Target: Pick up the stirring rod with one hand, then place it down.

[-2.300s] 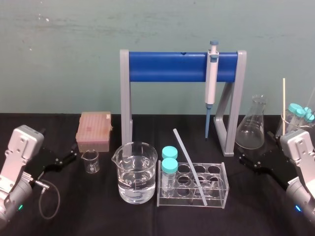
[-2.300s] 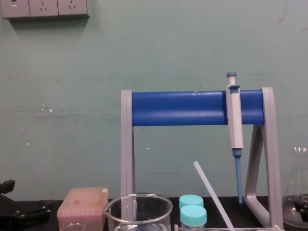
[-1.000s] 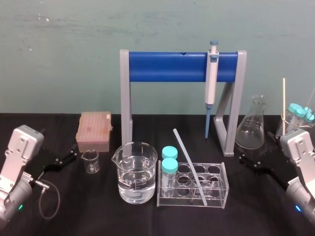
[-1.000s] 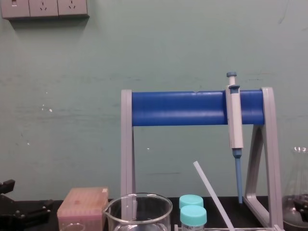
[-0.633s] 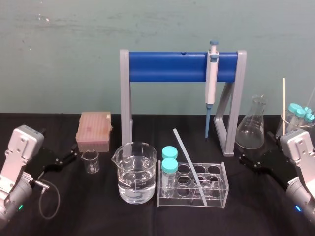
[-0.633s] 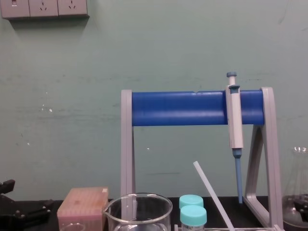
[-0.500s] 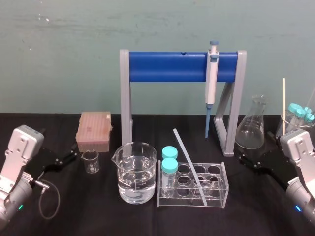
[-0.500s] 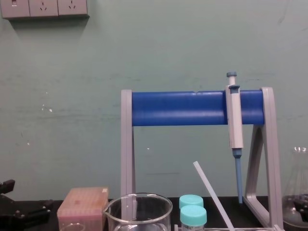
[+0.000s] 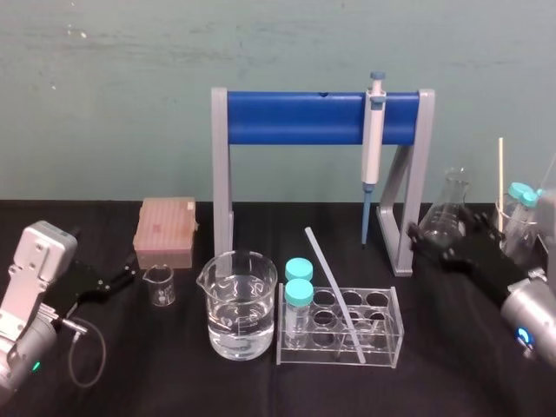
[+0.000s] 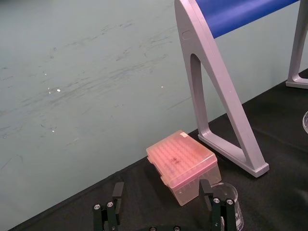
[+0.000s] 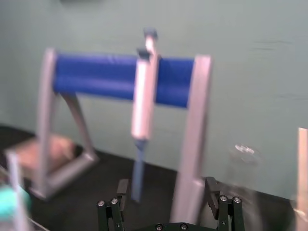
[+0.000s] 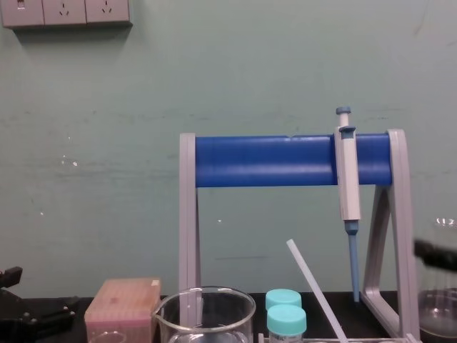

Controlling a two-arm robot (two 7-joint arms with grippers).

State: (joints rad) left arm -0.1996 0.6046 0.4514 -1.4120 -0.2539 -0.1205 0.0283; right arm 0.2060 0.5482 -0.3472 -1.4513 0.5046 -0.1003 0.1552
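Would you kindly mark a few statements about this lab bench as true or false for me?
1. The stirring rod leans in the test tube rack, ungripped. True.
2. The pipette lies on the table. False: it hangs on the blue stand.
3. The right gripper is open and empty. True.
4. The large beaker is empty. False: it holds clear liquid.
5. The left gripper clamps the small beaker. False: it is open, apart from the beaker.
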